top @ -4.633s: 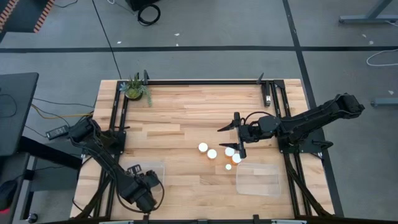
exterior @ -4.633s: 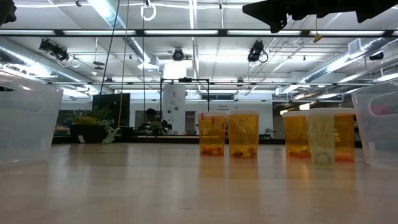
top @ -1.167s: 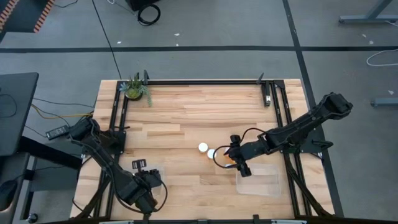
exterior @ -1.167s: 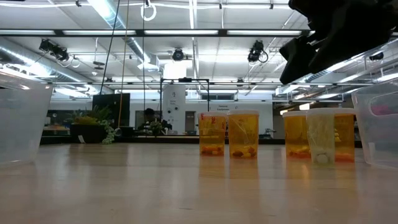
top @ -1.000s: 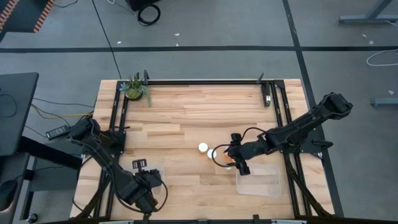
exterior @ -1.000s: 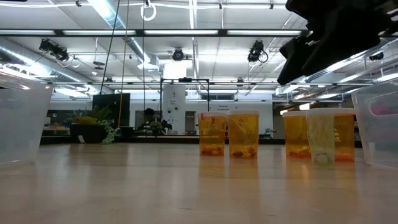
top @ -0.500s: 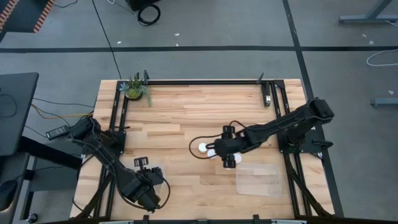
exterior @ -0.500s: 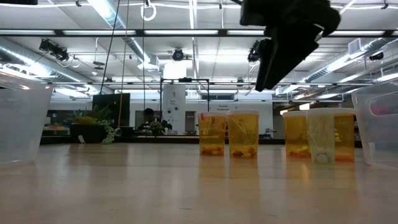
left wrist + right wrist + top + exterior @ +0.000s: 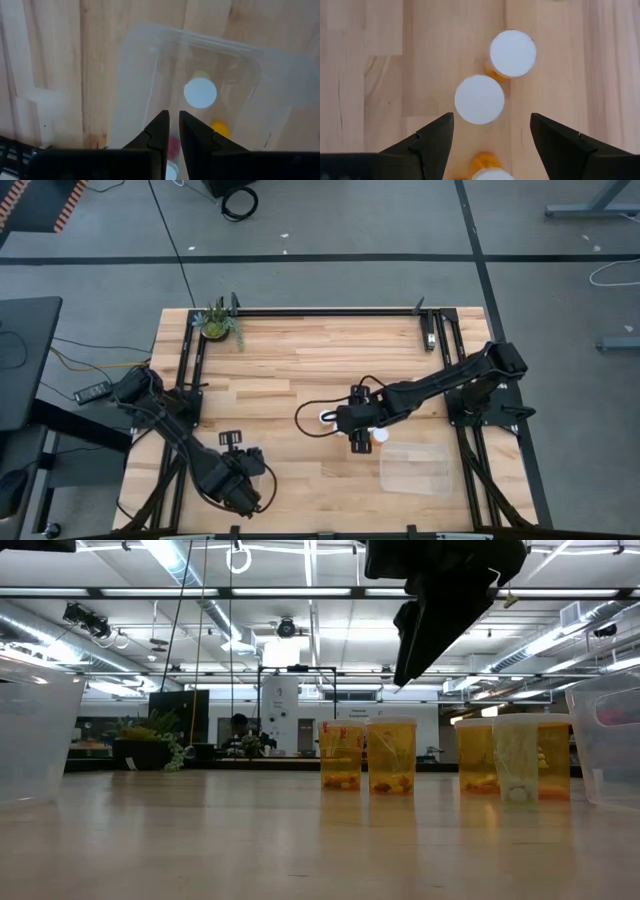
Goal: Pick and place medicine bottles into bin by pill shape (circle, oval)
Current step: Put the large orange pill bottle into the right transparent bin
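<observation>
Several medicine bottles, orange with white caps, stand upright on the wooden table: (image 9: 342, 755), (image 9: 391, 755) and more to their right. My right gripper (image 9: 492, 132) hangs open above them, pointing steeply down. One white cap (image 9: 479, 99) lies just ahead of its fingers, another (image 9: 513, 53) beyond, and a third (image 9: 490, 175) shows low between them. My left gripper (image 9: 172, 125) is shut and holds nothing. It hovers over the clear left bin (image 9: 240, 55), where a white-capped bottle (image 9: 200, 92) lies.
A clear right bin (image 9: 415, 470) sits just near-right of the bottle group, seen at the right edge of the low view (image 9: 612, 735). A small potted plant (image 9: 217, 323) stands at the far left corner. Black frame rails (image 9: 320, 311) run along the table's far and side edges.
My right gripper has come down over much the same spot, tipping to point more steeply down. It now hangs over the bottles, still open. The bottles have not moved.
</observation>
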Controlling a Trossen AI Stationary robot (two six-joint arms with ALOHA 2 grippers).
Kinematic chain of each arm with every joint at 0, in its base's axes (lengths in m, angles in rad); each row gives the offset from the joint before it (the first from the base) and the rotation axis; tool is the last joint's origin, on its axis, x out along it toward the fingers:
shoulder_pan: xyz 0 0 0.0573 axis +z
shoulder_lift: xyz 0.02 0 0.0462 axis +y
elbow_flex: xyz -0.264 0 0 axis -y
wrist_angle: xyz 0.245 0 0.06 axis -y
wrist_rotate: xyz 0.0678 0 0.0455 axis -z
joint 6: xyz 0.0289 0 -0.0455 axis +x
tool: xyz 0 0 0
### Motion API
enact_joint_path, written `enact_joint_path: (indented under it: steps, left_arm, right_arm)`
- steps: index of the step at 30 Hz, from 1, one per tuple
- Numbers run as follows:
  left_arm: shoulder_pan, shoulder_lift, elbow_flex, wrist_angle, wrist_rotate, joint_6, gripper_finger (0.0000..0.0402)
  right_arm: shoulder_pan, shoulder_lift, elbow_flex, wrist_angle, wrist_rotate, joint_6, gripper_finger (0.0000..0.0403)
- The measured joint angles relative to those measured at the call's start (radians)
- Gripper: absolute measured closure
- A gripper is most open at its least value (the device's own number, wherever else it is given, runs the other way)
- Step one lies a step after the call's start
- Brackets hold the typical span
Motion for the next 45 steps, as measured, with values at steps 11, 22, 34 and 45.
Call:
enact_joint_path:
  steps: [11, 22, 34, 45]
  left_arm:
    - [0.033, 0.0, 0.0, -0.009, -0.002, -0.017, 0.0356]
    - [0.083, 0.0, 0.0, -0.017, 0.0, 0.038, 0.0353]
    - [0.086, 0.0, 0.0, -0.017, -0.002, 0.034, 0.0354]
    - [0.077, 0.0, 0.0, -0.018, -0.007, 0.027, 0.0361]
  right_arm:
    - [0.022, 0.056, 0.005, 0.074, 0.071, 0.012, 0.0132]
    - [-0.04, 0.067, 0.054, 0.116, 0.048, -0.055, 0.0132]
    - [-0.076, 0.088, 0.049, 0.251, -0.003, -0.18, 0.011]
    - [-0.097, 0.2, 0.048, 0.318, -0.017, -0.212, 0.0075]
